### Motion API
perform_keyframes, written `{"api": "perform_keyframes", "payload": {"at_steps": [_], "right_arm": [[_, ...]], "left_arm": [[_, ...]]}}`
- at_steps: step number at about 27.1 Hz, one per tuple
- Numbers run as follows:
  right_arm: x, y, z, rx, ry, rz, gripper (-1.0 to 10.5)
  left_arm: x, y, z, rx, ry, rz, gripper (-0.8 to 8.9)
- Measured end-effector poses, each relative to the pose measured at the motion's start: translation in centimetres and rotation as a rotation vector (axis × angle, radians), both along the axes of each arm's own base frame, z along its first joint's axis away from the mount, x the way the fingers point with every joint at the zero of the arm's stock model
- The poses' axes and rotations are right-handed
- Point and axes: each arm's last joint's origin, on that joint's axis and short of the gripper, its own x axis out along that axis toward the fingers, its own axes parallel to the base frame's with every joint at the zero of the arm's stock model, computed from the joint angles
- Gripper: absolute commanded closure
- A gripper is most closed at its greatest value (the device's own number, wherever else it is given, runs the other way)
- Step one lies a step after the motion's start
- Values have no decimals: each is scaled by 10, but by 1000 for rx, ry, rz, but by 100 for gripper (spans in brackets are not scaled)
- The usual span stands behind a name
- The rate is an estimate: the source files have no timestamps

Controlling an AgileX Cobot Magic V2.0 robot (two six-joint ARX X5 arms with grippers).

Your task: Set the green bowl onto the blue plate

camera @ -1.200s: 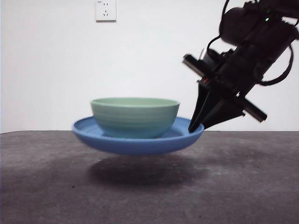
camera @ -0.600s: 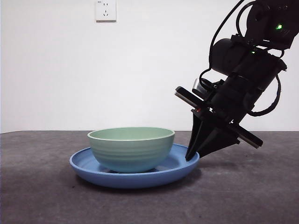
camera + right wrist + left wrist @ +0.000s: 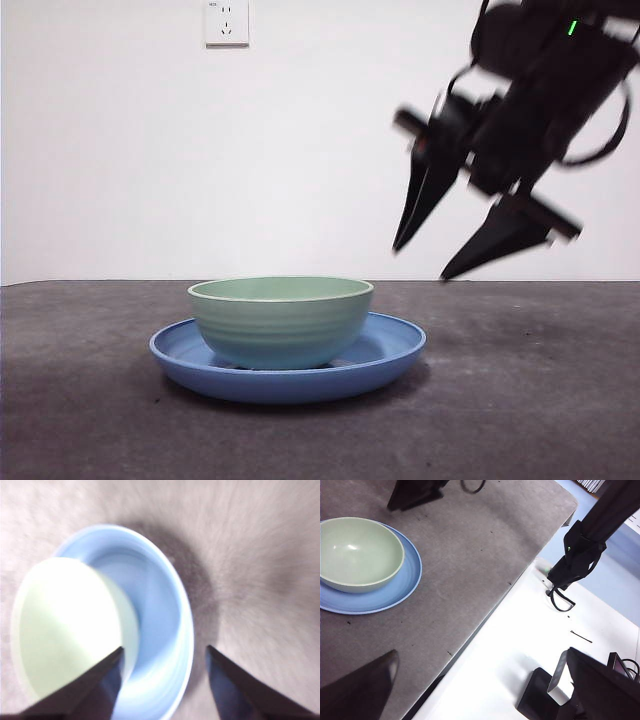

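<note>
The green bowl (image 3: 280, 320) sits upright inside the blue plate (image 3: 385, 355), which rests flat on the dark table. My right gripper (image 3: 421, 262) hangs open in the air above the plate's right rim, blurred and touching nothing. In the right wrist view the bowl (image 3: 65, 630) and plate (image 3: 165, 605) lie below the spread jaws of that gripper (image 3: 164, 650). My left gripper (image 3: 481, 652) is open and far off at the table's side edge, seeing the bowl (image 3: 360, 550), the plate (image 3: 395, 587) and the right gripper's dark tip (image 3: 415, 492).
A white wall with a socket (image 3: 226, 22) stands behind the table. In the left wrist view the grey table mat ends at an edge (image 3: 490, 615). Beyond that edge lies a white surface with a black arm mount (image 3: 575, 555).
One second ago the plate with the bowl hung above the table, held at its right rim. It came down onto the table. The right gripper has let go, opened and risen.
</note>
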Motion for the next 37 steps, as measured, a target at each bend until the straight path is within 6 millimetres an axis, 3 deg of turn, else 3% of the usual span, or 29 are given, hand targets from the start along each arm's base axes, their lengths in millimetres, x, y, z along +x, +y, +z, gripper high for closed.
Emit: {"api": "perform_keyframes", "payload": {"at_steps": [5, 10, 15, 25, 31, 37], "right_arm": [[-56, -20, 60, -77, -123, 37, 564], [-106, -34, 91, -118, -212, 102, 432], [-156, -51, 113, -102, -292, 171, 424], [-233, -91, 124, -64, -395, 230, 368], [-255, -104, 123, -46, -431, 226, 368], [-260, -108, 123, -36, -451, 224, 368]], "left_arm": [[0, 0, 0, 0, 0, 0, 251], [0, 0, 0, 0, 0, 0, 251], [0, 0, 0, 0, 0, 0, 251], [0, 0, 0, 0, 0, 0, 251], [0, 0, 0, 0, 0, 0, 251], [0, 0, 0, 0, 0, 0, 255]]}}
